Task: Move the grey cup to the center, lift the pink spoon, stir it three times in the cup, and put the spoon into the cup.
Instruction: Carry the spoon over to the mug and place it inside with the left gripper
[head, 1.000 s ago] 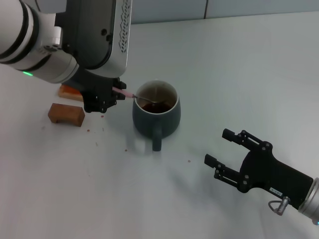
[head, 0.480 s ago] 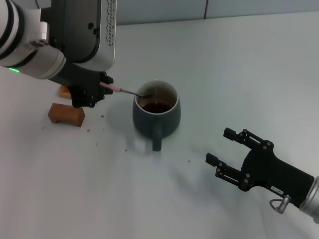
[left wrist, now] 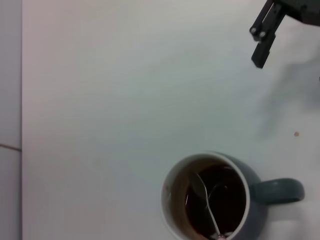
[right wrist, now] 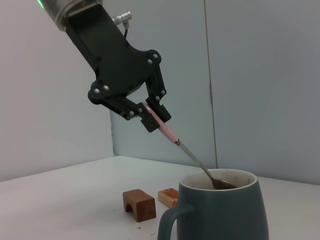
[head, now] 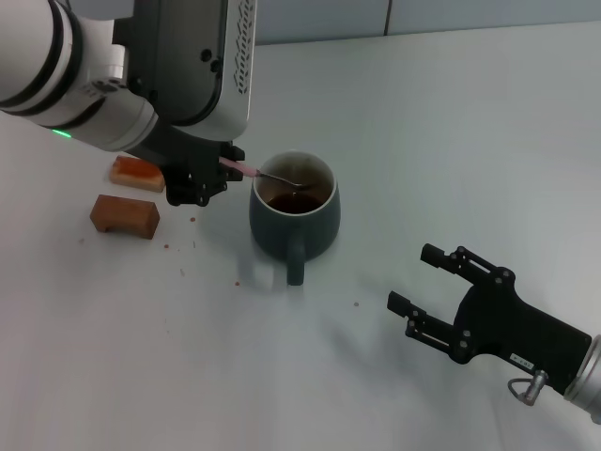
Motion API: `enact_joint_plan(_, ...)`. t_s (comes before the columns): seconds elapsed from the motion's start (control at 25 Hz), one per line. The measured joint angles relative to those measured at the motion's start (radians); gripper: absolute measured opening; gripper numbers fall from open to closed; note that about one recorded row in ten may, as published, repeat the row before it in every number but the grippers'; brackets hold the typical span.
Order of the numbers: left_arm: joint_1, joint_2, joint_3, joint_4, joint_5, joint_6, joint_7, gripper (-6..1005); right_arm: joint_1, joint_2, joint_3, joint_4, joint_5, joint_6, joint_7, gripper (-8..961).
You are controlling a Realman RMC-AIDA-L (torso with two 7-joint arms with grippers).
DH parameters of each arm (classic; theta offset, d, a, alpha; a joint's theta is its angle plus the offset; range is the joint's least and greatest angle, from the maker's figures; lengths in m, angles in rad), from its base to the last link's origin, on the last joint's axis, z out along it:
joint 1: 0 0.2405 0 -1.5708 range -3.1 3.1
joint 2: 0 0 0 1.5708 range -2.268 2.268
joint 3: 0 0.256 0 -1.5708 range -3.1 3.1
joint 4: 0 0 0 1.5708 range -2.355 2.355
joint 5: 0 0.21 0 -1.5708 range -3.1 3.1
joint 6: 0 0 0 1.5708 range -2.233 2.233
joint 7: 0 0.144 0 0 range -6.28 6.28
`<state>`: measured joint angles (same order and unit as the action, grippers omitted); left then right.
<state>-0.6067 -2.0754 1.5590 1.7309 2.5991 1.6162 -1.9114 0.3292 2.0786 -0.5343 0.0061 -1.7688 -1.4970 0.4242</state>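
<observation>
The grey cup [head: 294,216] stands upright mid-table with its handle toward me and dark brown liquid inside; it also shows in the left wrist view [left wrist: 210,197] and the right wrist view [right wrist: 220,210]. My left gripper [head: 211,178] is just left of the cup, shut on the pink spoon [head: 240,169] by its handle. The spoon slants down over the rim, its metal bowl [left wrist: 199,186] inside the cup above the liquid. In the right wrist view the left gripper [right wrist: 152,114] pinches the pink handle [right wrist: 165,127]. My right gripper [head: 434,282] is open and empty at the front right.
A brown arched block [head: 124,216] and an orange-topped block [head: 137,173] lie on the table left of the cup, close under my left arm. Small crumbs dot the white table [head: 451,122] near the cup.
My left gripper swung left and back right with the spoon, so the spoon's bowl moved within the cup. The cup and right arm stayed still.
</observation>
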Motion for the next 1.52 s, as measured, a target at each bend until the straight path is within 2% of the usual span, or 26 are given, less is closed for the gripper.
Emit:
enact_joint_plan(0.48,0.021,0.003,0.001,0.018,0.004,0.056,-0.012,127,0.009,0.000,-0.006,0.000,-0.004,0.000,0.009,758)
enact_joint_plan(1.12,-0.018,0.002,0.001,-0.011,0.030,-0.020,-0.006,127,0.009,0.000,-0.007,0.000,-0.005,0.004,0.013,758)
enact_joint_plan(1.32,-0.025,-0.001,0.070,-0.016,0.025,-0.032,-0.014,127,0.008,0.000,-0.007,0.000,-0.005,0.005,0.013,758)
enact_joint_plan(1.52,-0.023,-0.002,0.086,-0.007,0.028,-0.016,-0.029,127,0.008,0.000,-0.009,0.000,-0.005,0.006,0.013,758)
